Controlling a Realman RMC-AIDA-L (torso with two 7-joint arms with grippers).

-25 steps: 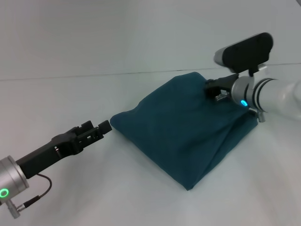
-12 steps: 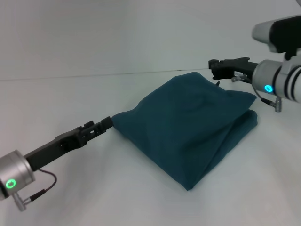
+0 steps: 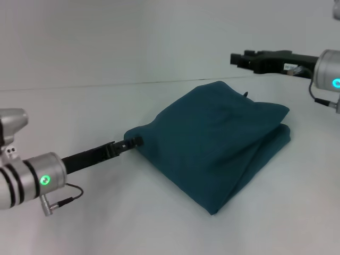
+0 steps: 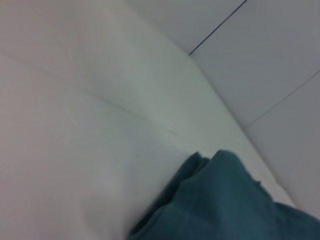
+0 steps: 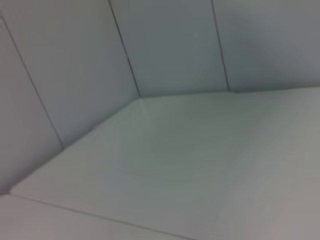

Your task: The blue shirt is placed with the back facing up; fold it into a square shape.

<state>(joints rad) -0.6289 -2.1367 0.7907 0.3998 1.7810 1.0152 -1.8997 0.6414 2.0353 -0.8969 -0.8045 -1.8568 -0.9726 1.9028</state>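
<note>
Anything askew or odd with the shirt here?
The shirt is folded but lopsided, more a slanted bundle than a square, its edges not lined up. Left tool hovers above its left corner; right tool is raised clear.

The blue shirt [image 3: 212, 143] is soft matt cloth, its surface smooth apart from broad, gentle creases where the layers lie folded. The worktop [image 3: 79, 223] looks like a smooth, matt white sheet with no sheen. The left gripper [image 3: 133, 143] is matt black plastic or metal; its wrist is brushed silver metal. The right gripper [image 3: 239, 59] is likewise matt black, with a satin silver collar.
</note>
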